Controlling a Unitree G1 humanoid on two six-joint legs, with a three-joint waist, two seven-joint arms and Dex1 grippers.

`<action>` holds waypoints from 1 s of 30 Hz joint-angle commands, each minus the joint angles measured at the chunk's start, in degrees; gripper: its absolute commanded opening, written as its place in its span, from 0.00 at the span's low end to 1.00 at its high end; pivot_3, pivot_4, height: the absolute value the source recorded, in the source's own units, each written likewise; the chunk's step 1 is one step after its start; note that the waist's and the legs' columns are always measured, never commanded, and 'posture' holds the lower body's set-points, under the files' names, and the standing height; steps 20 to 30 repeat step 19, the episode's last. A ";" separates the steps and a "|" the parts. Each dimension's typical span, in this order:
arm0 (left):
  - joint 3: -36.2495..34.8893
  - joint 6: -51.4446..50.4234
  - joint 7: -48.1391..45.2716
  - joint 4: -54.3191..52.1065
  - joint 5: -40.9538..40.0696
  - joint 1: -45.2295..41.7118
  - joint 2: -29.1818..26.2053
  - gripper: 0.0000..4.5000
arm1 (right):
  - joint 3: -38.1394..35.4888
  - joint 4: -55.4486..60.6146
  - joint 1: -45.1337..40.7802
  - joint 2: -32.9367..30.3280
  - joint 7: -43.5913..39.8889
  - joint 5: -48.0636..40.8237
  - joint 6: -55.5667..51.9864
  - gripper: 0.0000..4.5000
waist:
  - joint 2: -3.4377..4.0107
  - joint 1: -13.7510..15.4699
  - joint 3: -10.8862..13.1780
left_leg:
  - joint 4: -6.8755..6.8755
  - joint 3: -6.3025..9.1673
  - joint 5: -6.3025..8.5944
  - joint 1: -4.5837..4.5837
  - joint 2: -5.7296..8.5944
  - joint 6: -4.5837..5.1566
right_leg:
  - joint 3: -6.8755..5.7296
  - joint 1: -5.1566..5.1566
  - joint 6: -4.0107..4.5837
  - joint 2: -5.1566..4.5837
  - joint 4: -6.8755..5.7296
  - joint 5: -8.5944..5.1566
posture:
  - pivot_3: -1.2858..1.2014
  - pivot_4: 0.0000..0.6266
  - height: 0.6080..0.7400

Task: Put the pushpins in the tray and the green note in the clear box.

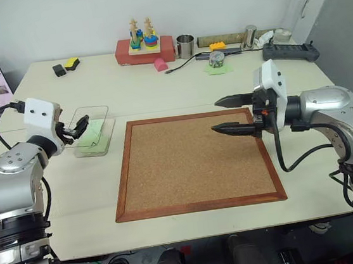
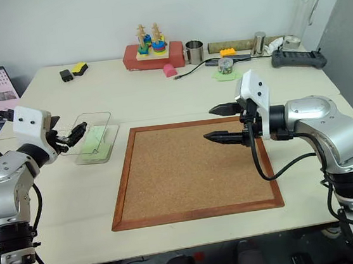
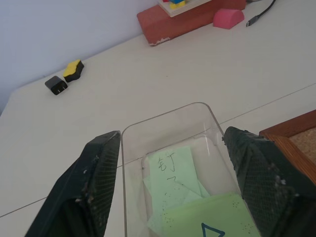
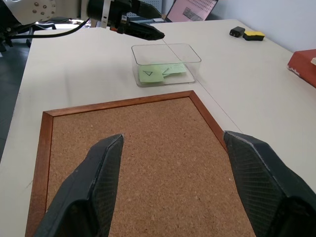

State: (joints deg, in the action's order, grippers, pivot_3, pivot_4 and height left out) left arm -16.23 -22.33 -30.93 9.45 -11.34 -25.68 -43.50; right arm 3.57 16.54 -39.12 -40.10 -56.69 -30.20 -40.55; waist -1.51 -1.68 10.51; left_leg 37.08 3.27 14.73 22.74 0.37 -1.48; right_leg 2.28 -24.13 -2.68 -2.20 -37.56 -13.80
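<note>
A pale table (image 1: pixel 178 90) carries a wood-framed corkboard (image 1: pixel 196 161) at its middle. The right arm reaches in from the right, its hand (image 1: pixel 224 114) level over the board's right part, pointing left, fingers spread wide and holding nothing. The left arm is bent at the table's left side, its hand (image 1: pixel 80 125) level at the near end of the clear box (image 1: pixel 93 130), fingers parted wide around nothing. The green note (image 3: pixel 212 219), with a drawn triangle, lies inside the box on pale-green papers (image 3: pixel 173 173).
</note>
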 commanded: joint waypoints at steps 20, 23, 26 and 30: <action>-14.16 4.19 -30.02 -7.83 -5.74 32.40 -17.90 0.96 | -20.49 -14.57 31.62 -26.02 -11.23 9.92 17.84 0.75 | -0.01 -0.02 0.00 | 0.08 -0.55 -0.02 -0.34 -0.10 0.04 | 0.10 0.17 -0.10 0.03 -0.11 -0.23 | 0.52 0.24 1.00; -14.16 4.19 -30.02 -7.83 -5.74 32.40 -17.90 0.96 | -20.49 -14.57 31.62 -26.02 -11.23 9.92 17.84 0.75 | -0.01 -0.02 0.00 | 0.08 -0.55 -0.02 -0.34 -0.10 0.04 | 0.10 0.17 -0.10 0.03 -0.11 -0.23 | 0.52 0.24 1.00; -14.16 4.19 -30.02 -7.83 -5.74 32.40 -17.90 0.96 | -20.49 -14.57 31.62 -26.02 -11.23 9.92 17.84 0.75 | -0.01 -0.02 0.00 | 0.08 -0.55 -0.02 -0.34 -0.10 0.04 | 0.10 0.17 -0.10 0.03 -0.11 -0.23 | 0.52 0.24 1.00; -14.16 4.19 -30.02 -7.83 -5.74 32.40 -17.90 0.96 | -20.49 -14.57 31.62 -26.02 -11.23 9.92 17.84 0.75 | -0.01 -0.02 0.00 | 0.08 -0.55 -0.02 -0.34 -0.10 0.04 | 0.10 0.17 -0.10 0.03 -0.11 -0.23 | 0.52 0.24 1.00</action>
